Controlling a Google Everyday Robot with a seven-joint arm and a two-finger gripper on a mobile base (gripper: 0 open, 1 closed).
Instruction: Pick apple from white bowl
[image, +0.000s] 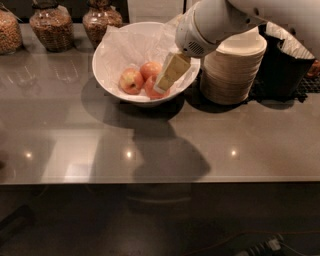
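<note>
The white bowl (106, 82) stands at the back middle of the grey counter, lined with crinkled white paper (134, 44). Three apples lie in it. The reddest apple (149, 90) is at the front right and is partly hidden by my gripper. A yellow-patched apple (131, 80) lies to its left and a paler apple (150, 69) behind it. My gripper (163, 85), cream-coloured on a white arm, reaches down from the upper right over the bowl, its tip above the red apple.
A stack of off-white disposable bowls (232, 70) stands right of the white bowl, with a black container (282, 67) beyond it. Glass jars (49, 27) of dry food line the back left. The counter's front edge (160, 179) runs across below.
</note>
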